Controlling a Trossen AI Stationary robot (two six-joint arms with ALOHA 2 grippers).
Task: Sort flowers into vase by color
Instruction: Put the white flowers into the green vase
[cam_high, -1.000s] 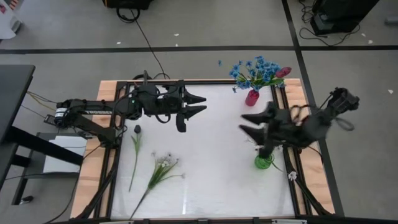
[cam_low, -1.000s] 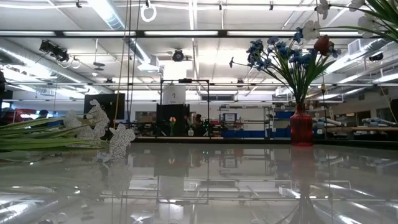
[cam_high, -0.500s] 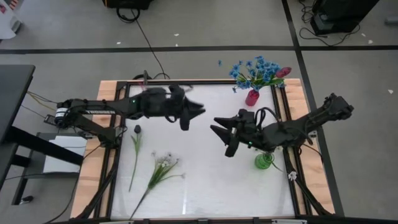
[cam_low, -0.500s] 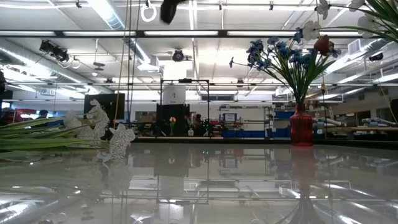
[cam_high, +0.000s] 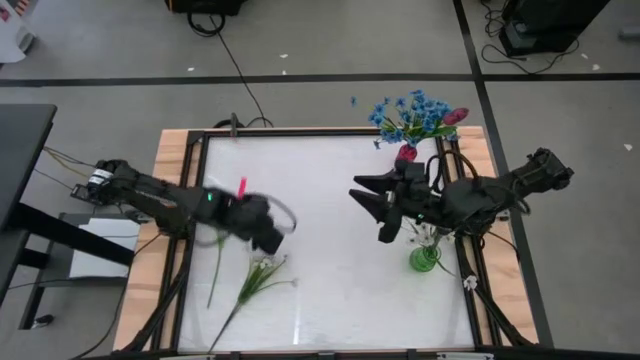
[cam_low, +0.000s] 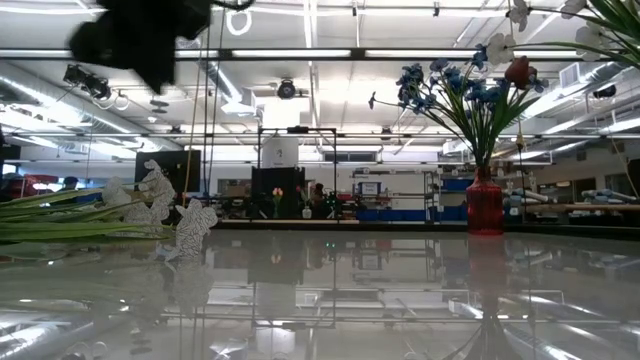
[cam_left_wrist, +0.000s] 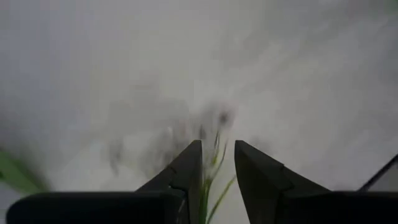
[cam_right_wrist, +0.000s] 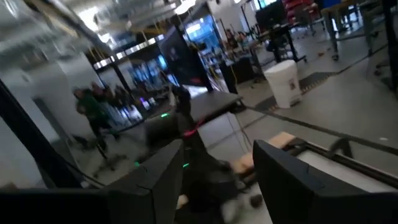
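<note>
A white flower (cam_high: 262, 268) lies flat on the white table near the left front, and its blooms (cam_low: 150, 212) also show in the low view. Beside it lies a thin-stemmed dark-budded flower (cam_high: 216, 268). My left gripper (cam_high: 270, 238) hangs above the white flower, pointing down. It is open by a narrow gap (cam_left_wrist: 217, 146), through which a green stem (cam_left_wrist: 210, 186) shows. My right gripper (cam_high: 372, 208) stands open and level over the table's right middle, pointing left and holding nothing. A red vase (cam_high: 405, 157) holds blue flowers (cam_high: 410, 112) and a red-pink bud.
A green vase (cam_high: 424, 260) holding white flowers stands at the right edge under my right arm. The red vase (cam_low: 485, 205) is at the far right corner. A black frame and wooden border (cam_high: 170, 160) run around the table. The table's middle and near right are bare.
My left gripper has swung from the far middle of the table toward the near left and down over the white flower, tipping from level to pointing down and rolling as it went. My right gripper has moved toward the table's left, away from the green vase.
</note>
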